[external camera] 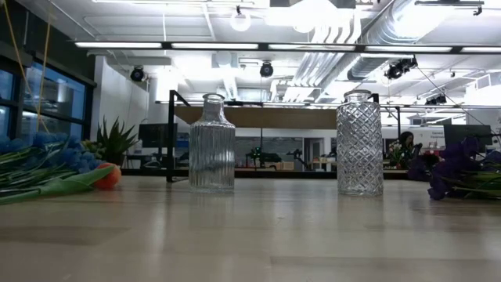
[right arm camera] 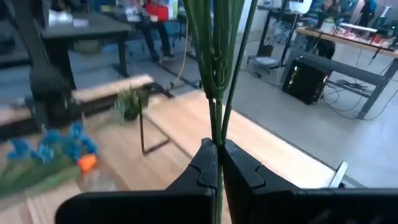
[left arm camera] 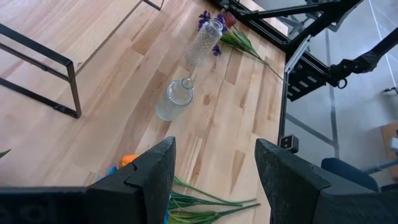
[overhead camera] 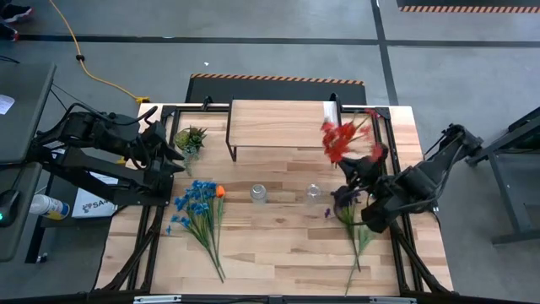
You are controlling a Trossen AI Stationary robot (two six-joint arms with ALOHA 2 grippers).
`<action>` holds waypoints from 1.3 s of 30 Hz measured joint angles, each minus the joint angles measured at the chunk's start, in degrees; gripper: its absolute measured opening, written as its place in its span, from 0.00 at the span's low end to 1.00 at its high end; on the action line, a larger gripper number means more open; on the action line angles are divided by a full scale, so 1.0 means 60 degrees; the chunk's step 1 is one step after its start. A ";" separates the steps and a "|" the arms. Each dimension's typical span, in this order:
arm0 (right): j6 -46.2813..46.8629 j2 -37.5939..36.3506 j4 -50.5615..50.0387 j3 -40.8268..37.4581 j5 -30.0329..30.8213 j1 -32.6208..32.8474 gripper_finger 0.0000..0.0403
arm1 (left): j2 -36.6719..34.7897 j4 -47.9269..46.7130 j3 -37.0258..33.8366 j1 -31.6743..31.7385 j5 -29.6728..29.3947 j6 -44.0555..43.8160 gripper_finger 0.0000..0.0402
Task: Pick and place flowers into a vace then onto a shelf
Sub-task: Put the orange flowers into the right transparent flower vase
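The red flowers (overhead camera: 342, 138) I hold are light, top-heavy and flexible along their thin green stems, so I judge the grip belongs low on the bundled stems, where they are stiffest and the blooms can swing free. My right gripper (right arm camera: 217, 163) is pressed together on those stems, pinching them above the table's right side near the shelf (overhead camera: 278, 124), with purple blooms (overhead camera: 344, 198) lying below. My left gripper (left arm camera: 214, 171) hangs spread and empty above the blue bunch (overhead camera: 196, 203), with two glass vases (overhead camera: 258, 193) standing between us.
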 joint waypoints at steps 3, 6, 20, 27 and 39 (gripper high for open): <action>0.0752 0.0087 -0.1233 -0.0004 -0.0889 -0.0306 0.00 | 0.0000 0.0001 0.0000 0.0001 -0.0176 -0.0001 0.63; 0.1464 -0.0035 -0.2286 -0.0004 -0.1648 -0.0746 0.00 | 0.0000 0.0006 0.0000 0.0002 -0.0390 -0.0004 0.63; 0.1529 -0.1488 -0.1603 0.0004 -0.1760 -0.0415 0.00 | 0.0000 0.0004 0.0000 0.0003 -0.0387 -0.0280 0.63; 0.1988 -0.1578 -0.1285 -0.1733 -0.2182 -0.0595 0.00 | 0.0000 0.0004 0.0000 0.0004 -0.0617 -0.0035 0.63; -0.1482 -0.3989 0.7982 -0.6803 -0.0483 -0.0182 0.00 | 0.0000 0.0004 0.0000 0.0004 -0.0696 -0.0535 0.63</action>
